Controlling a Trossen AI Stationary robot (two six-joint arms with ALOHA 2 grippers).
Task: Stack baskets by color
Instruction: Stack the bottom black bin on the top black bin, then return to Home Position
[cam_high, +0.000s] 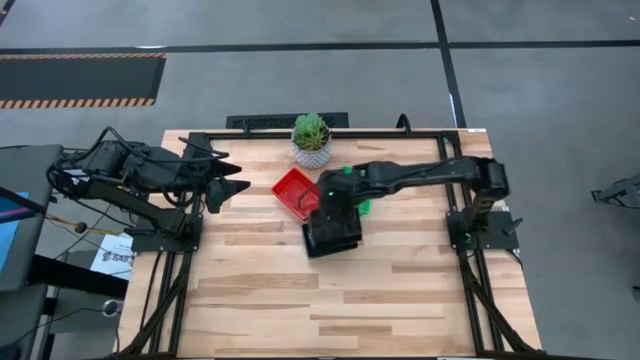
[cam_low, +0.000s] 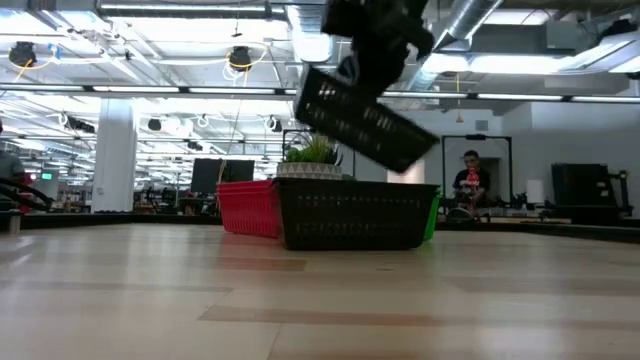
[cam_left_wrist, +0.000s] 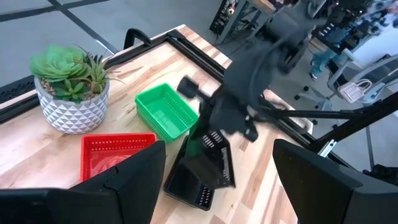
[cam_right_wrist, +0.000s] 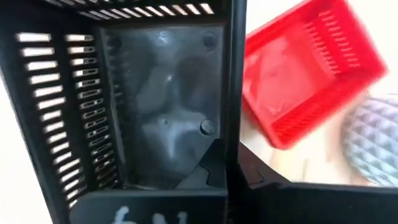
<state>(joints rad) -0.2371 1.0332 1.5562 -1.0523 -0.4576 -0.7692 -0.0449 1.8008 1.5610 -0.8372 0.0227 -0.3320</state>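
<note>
Black mesh is what you have in hand: your right gripper (cam_high: 335, 200) is clamped shut on the rim of a black basket (cam_low: 365, 122), which hangs tilted in the air, one end lower than the other. Directly beneath it a second black basket (cam_low: 357, 213) sits flat on the wooden table (cam_high: 350, 300), so the target lies straight down from your pincer. Judging from the low view, the carried basket's long axis runs roughly along the lower one's but is pitched; you will likely need to level it before lowering so it nests. A red basket (cam_high: 296, 190) sits just beside the black one, toward your left arm, and a green basket (cam_left_wrist: 163, 112) lies on the other side. The potted succulent (cam_high: 311, 138) stands behind them. Your left gripper (cam_high: 232, 178) waits near the table's edge, fingers spread wide, holding nothing.
</note>
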